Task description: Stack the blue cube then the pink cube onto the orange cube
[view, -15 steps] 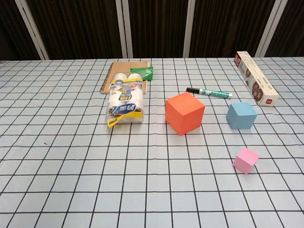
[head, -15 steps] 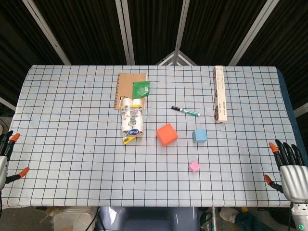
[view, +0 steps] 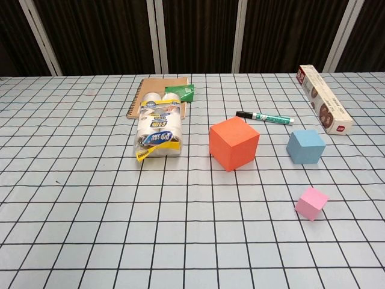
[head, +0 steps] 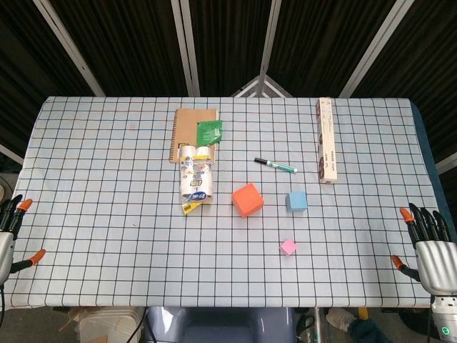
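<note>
Orange-tipped, both the left robot hand (head: 8, 236) and right robot hand (head: 427, 250) spread, holding nothing.

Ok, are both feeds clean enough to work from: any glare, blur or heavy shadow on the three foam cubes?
Head view: even light, sharp, no glare; the large orange foam cube, mid-sized blue foam cube and small pink foam cube cast only faint shadows. Chest view: cubes crisp, with soft shadows at their bases.

Bright, even light; sharp focus
</note>
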Robot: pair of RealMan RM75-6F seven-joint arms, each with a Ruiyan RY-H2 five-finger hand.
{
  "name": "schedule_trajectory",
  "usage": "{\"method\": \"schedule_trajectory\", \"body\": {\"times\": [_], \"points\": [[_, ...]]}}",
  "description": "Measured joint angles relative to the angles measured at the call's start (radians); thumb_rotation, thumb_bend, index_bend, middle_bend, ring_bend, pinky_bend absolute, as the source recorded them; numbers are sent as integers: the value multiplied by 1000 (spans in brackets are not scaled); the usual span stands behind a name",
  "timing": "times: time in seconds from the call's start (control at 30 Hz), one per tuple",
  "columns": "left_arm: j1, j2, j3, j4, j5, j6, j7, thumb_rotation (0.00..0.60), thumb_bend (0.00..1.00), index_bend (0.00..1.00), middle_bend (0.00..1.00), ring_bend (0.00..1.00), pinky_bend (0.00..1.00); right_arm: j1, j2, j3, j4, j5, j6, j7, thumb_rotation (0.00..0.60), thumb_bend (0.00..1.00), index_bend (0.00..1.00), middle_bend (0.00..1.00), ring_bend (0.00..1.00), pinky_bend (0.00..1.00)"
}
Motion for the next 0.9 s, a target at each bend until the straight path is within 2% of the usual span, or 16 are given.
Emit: {"method": "schedule_trajectory", "body": {"times": [0.37, 0.7, 0.9], "points": [[15, 0, 6, -1, 17, 29, -5, 600, 114, 27, 0, 0, 0, -4, -5, -1, 11, -17, 22, 20, 600, 259, 0, 0, 0, 0], [9, -3, 2, -2, 9, 18, 7, 600, 114, 27, 0, 0, 0, 8, 14, -36, -20, -71, -9, 69, 600, 259, 0, 0, 0, 0], [10, -5, -6, -2, -11, 16, 16, 600, 114, 27, 0, 0, 0, 56, 10, -37, -27, -123, -48, -7, 600, 259, 0, 0, 0, 0]]}}
